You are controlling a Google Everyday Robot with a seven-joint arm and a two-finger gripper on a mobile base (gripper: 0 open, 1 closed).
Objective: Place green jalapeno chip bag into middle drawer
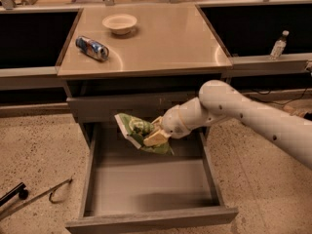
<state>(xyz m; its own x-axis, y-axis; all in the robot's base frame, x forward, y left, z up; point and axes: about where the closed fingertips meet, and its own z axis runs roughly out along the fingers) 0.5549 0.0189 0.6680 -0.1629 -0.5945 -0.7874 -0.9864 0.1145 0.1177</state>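
The green jalapeno chip bag (134,128) is a glossy green foil bag with a white edge, held in the air above the back of the open middle drawer (151,219). My gripper (155,136) is shut on the bag's right side, with its pale fingers (157,138) pinching the foil. The white arm reaches in from the right. The drawer is pulled far out, and its grey floor lies below the bag. The bag hangs just in front of the closed drawer front above.
A blue-and-silver drink can (91,48) lies on its side on the tan tabletop (170,43), with a white bowl (119,23) behind it. A plastic bottle (278,45) stands on the right ledge. A metal rod (34,198) lies on the floor at left.
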